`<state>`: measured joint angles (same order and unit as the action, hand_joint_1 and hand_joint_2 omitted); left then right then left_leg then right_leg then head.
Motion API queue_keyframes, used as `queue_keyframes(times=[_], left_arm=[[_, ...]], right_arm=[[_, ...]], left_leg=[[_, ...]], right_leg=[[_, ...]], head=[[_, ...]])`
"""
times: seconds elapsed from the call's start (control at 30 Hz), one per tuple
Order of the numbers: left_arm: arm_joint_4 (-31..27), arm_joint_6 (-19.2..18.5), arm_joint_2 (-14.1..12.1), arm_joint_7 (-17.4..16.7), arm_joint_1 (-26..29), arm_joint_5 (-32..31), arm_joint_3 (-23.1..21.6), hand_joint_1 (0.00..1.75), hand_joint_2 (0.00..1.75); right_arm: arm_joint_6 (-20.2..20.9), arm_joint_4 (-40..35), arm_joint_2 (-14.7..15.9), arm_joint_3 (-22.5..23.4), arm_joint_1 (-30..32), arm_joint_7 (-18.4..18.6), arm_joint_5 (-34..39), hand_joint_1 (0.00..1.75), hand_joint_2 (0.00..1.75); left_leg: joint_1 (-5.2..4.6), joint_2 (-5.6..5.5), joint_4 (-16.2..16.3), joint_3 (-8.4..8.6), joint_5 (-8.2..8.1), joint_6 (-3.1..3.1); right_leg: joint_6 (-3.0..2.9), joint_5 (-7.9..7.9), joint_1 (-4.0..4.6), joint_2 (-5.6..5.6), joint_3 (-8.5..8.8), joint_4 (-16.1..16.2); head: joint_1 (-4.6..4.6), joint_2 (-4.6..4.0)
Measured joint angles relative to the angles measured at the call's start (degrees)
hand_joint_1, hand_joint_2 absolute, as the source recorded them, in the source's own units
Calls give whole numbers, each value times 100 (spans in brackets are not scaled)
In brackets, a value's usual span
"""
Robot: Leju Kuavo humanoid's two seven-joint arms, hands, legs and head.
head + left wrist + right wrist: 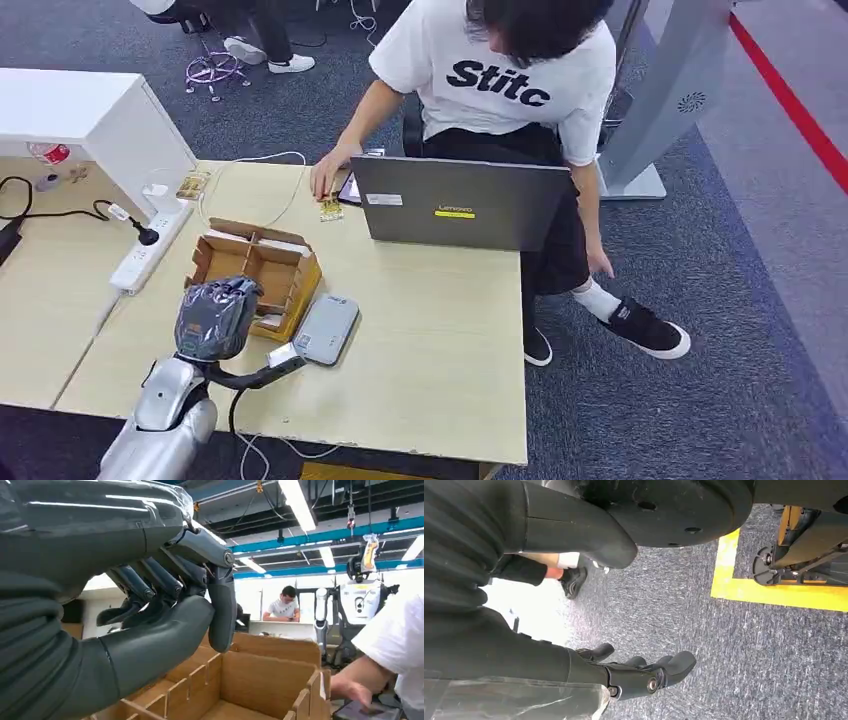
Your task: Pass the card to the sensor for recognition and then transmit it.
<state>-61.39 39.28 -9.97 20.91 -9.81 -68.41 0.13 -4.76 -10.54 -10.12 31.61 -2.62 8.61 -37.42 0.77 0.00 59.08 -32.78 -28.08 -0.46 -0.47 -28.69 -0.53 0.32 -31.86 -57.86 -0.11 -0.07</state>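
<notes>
My left hand (215, 318), wrapped in clear plastic, hovers over the open cardboard box (292, 272) with dividers. In the left wrist view the left hand (165, 620) has its fingers curled in against the thumb above the box (260, 675), and I see no card between them. A flat grey sensor (325, 330) lies on the table just right of the box. A small yellowish card (330, 209) lies near the person's hand at the far side. My right hand (644, 672) hangs over the carpet with fingers stretched out, holding nothing.
A person in a white T-shirt (500, 80) leans over the far table edge behind a grey laptop (460, 205); the person's hand (352, 692) touches a dark device. A white power strip (150, 250) with cables lies left of the box. The table edge (400, 450) is close.
</notes>
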Motion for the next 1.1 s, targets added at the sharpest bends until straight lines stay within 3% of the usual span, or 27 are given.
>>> queue_keyframes(times=[0.17, 0.4, 0.43, 0.47, 0.67, 0.93, 1.1], left_arm=[[-221, 0, 68, -6, -116, -61, 184, 175, 175], [-225, -22, -120, -465, -834, 53, 221, 175, 175], [-188, -43, -168, -502, -959, 109, 221, 127, 175], [-166, -83, -197, -520, -1065, 153, 221, 0, 175], [-214, -326, -262, -500, -1046, 433, 9, 0, 175], [-944, -325, -192, -520, -307, 295, -585, 0, 175], [-1440, -707, -168, -454, 28, 367, -983, 0, 175]], right_arm=[[4, 0, -7, 22, -1, -13, -77, 0, 175], [26, 0, -13, 59, -10, -13, -210, 0, 175], [31, 0, -13, 66, -11, -22, -210, 0, 175], [31, 0, -13, 79, -13, -33, -210, 0, 175], [24, 0, -22, 162, -13, -46, -179, 0, 175], [13, 0, -46, 297, -12, -24, -173, 0, 175], [13, 0, -48, 400, -10, -100, -162, 0, 175]], left_leg=[[0, 0, 1, 0, 1, 1], [3, -6, 1, 0, 8, -2], [2, -6, 1, 0, 8, -2], [2, -5, 1, 1, 8, -2], [0, 1, 1, 0, 8, -2], [-1, 2, 1, -4, 4, -3], [-1, 2, 1, -4, 5, -3]], right_leg=[[0, 1, 0, -1, -1, 0], [-4, 5, 1, -5, -1, -2], [-4, 5, 1, -5, 0, -4], [-5, 6, 1, -5, 0, -6], [-5, 5, 1, 2, -1, -5], [-3, 4, 0, 3, -7, 0], [-3, 5, 0, 2, -6, -1]], head=[[0, 0], [2, 0], [-2, 0], [0, 0], [0, 0], [0, 0], [0, 0]])
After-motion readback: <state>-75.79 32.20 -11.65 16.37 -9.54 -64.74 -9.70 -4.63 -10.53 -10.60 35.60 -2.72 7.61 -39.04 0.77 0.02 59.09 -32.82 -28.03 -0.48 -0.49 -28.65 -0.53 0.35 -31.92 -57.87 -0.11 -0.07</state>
